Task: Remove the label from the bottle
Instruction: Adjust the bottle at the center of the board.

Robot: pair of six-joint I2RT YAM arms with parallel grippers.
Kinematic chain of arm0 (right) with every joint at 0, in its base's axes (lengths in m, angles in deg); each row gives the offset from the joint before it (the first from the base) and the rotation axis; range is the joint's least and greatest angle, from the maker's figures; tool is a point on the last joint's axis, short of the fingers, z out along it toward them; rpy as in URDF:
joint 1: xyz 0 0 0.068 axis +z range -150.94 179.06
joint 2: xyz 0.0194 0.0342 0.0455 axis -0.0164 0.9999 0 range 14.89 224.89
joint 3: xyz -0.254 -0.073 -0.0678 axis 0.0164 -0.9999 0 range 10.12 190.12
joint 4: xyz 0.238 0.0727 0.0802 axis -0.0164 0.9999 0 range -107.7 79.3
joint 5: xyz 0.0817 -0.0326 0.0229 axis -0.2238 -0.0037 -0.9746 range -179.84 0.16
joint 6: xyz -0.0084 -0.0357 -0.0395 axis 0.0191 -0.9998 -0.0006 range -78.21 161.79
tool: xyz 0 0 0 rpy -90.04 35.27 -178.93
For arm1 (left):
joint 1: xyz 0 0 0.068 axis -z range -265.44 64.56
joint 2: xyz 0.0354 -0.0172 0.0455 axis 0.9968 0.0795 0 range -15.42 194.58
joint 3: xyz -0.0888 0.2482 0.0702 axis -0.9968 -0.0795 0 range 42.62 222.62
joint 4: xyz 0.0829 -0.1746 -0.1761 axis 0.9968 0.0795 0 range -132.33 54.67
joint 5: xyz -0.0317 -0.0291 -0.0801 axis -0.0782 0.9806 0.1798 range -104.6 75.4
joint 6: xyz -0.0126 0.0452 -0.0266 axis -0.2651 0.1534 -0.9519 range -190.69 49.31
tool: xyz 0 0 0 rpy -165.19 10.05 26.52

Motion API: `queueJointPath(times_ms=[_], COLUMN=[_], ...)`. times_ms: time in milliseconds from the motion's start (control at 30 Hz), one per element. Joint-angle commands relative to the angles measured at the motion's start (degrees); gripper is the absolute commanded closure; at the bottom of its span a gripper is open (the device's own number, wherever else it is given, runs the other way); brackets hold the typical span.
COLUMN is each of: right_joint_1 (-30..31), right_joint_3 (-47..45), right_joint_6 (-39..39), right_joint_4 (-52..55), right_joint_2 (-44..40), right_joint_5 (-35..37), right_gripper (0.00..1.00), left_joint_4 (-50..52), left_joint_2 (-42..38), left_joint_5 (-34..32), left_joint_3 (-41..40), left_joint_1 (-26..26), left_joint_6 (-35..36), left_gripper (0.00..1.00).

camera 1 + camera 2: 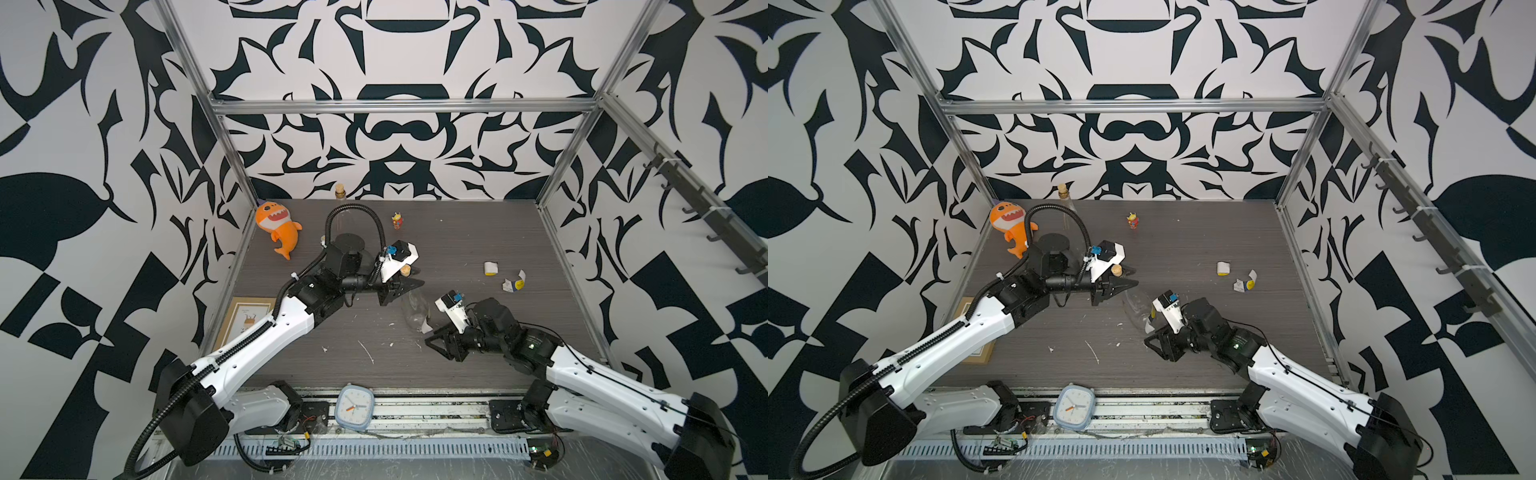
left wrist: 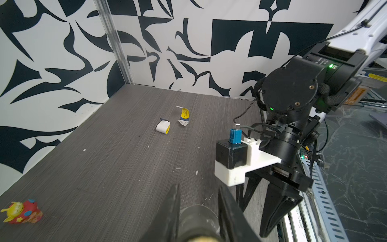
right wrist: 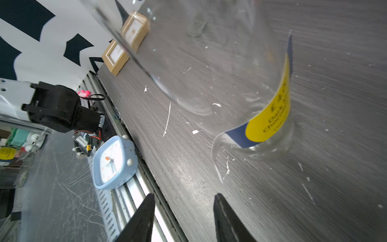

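A clear glass bottle [image 1: 415, 309] [image 1: 1136, 307] is held tilted over the dark table with a cork [image 1: 404, 272] in its neck. My left gripper [image 1: 415, 277] [image 1: 1133, 277] [image 2: 199, 186] is shut on the bottle's neck [image 2: 196, 215]. Near the bottle's base a yellow and blue label [image 3: 270, 119] still clings to the glass, with its white end [image 1: 426, 326] curled off. My right gripper [image 1: 429, 336] [image 1: 1148, 336] [image 3: 184, 194] is open just short of that loose end, holding nothing.
Two torn label scraps [image 1: 491, 268] [image 1: 514, 282] lie at the right. An orange shark plush [image 1: 277, 226], a second corked bottle [image 1: 340, 197] and a small figurine [image 1: 397, 220] sit at the back. A picture frame [image 1: 245, 320] leans left; a blue clock [image 1: 354, 407] rests at the front edge.
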Motion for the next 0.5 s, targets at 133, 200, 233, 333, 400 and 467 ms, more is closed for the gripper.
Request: queueJointPath(times_ms=[133,200,233,333,400,467], right_joint_1=[-1.66,-2.65,-3.39,-6.92,-9.68,-13.25], right_joint_3=[1.56,1.27,1.09,0.04,-0.72,-1.51], right_joint_6=[-0.48,-0.68,-0.32,1.52,2.88,4.55], right_joint_4=[0.53,2.24,2.83,2.85,2.09,0.82], right_joint_2=[-3.94,-4.56,-5.05,-6.92,-7.90,-8.12], right_joint_5=[5.23,6.24,7.63,10.44,11.89,12.24], right_gripper=[0.40,0.40,0.40,0.40,0.40,0.40], left_joint_4=[-1.92,-1.88,-2.01,-2.28,-2.41,-3.47], left_joint_2=[5.77,6.35,6.44,6.86,7.14,7.54], left_joint_5=[1.98,2.01,2.32,3.01,3.37,3.86], left_joint_3=[6.13,6.54,6.63,7.11,7.33,7.34], left_joint_1=[-0.02,-0.01,-0.01,0.05,0.07,0.24], left_joint_6=[-1.33,-1.41,-1.49,-1.80,-2.15,-2.97], left_gripper=[1.00,1.00,1.00,1.00,1.00,0.98])
